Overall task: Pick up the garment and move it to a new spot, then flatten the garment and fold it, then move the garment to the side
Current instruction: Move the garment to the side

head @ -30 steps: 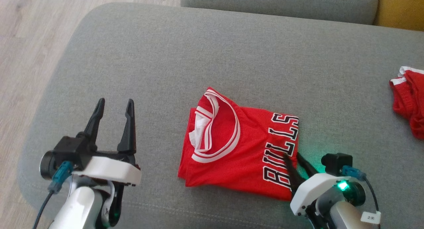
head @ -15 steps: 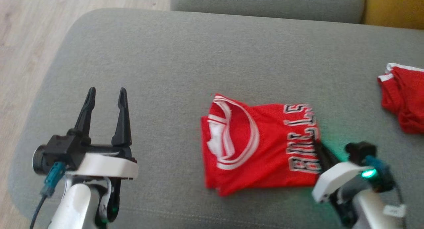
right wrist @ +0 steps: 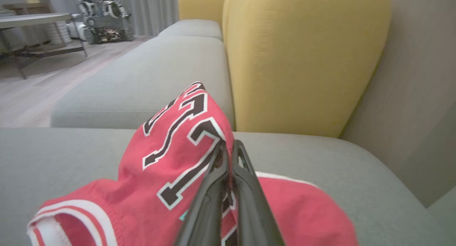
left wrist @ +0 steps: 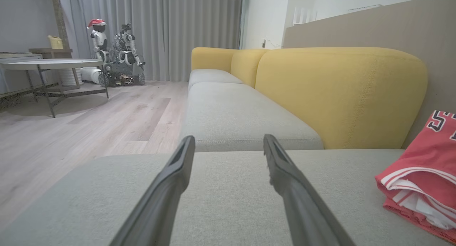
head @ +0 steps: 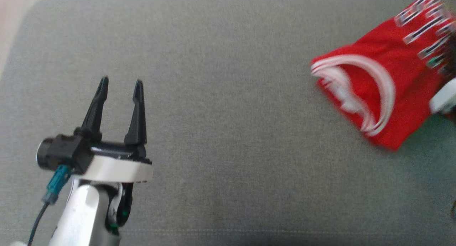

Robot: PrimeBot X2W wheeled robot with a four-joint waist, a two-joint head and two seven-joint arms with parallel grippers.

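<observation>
Two grippers noted. Right gripper clamped on lettered edge of folded red garment, placed upper right of head frame on grey sofa cushion. Left gripper spread, empty, lower left, well apart. Garment's long axis slanted toward upper-right corner; right arm nearer.

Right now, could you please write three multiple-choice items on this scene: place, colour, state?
1. In the head view, the red jersey lies: A lower left; B upper right; C centre.
2. The sofa backrest is: A blue; B black; C yellow.
3. The right jaws are: A shut on the jersey; B wide open; C shut on nothing.
Answers: 1 B, it sits high at that view's right edge. 2 C, both wrist views show yellow. 3 A, the right wrist view shows fabric pinched between them.
</observation>
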